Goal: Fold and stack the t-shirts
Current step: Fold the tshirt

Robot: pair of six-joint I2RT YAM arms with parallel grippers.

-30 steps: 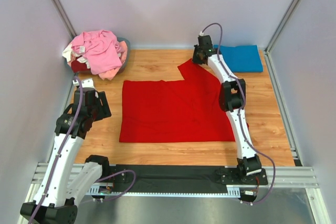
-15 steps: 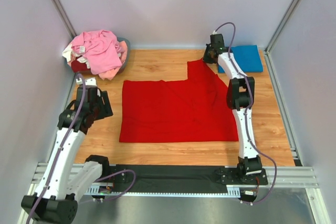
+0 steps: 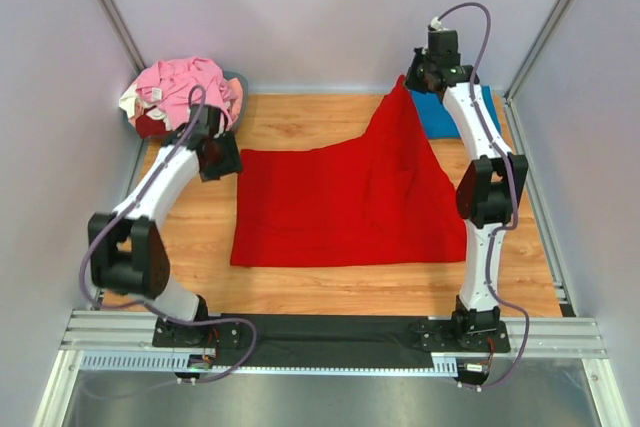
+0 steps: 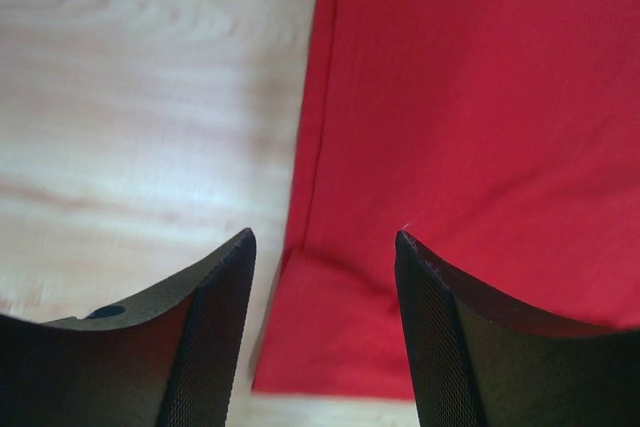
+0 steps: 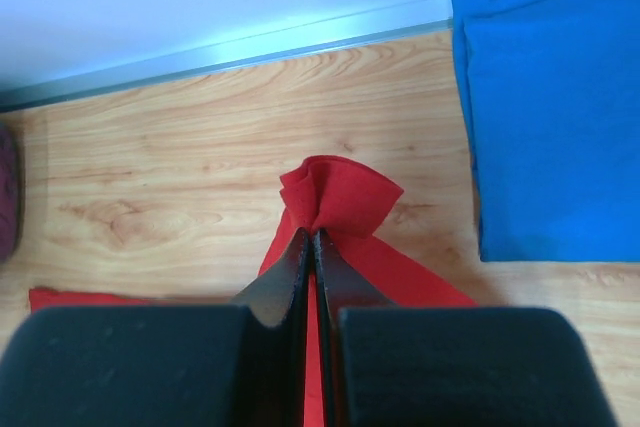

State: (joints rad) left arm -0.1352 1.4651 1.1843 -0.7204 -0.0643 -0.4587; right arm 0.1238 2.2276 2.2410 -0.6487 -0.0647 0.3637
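Note:
The red t-shirt (image 3: 340,207) lies spread on the wooden table, its far right corner lifted into a peak. My right gripper (image 3: 408,82) is shut on that corner, which bunches past the fingertips in the right wrist view (image 5: 335,197). My left gripper (image 3: 222,162) is open and empty, hovering over the shirt's far left corner (image 4: 330,327); red cloth shows between its fingers (image 4: 215,327). A folded blue t-shirt (image 3: 455,112) lies at the back right, also in the right wrist view (image 5: 550,117). Pink and cream shirts (image 3: 185,95) are heaped at the back left.
The heap sits in a grey basket (image 3: 237,87) in the back left corner. Walls with metal posts (image 3: 110,17) enclose the table on three sides. A black strip and rail (image 3: 330,337) run along the near edge.
My right gripper has lifted the red shirt's corner up and toward the back right. My left arm has swung from the left edge to the shirt's far left corner.

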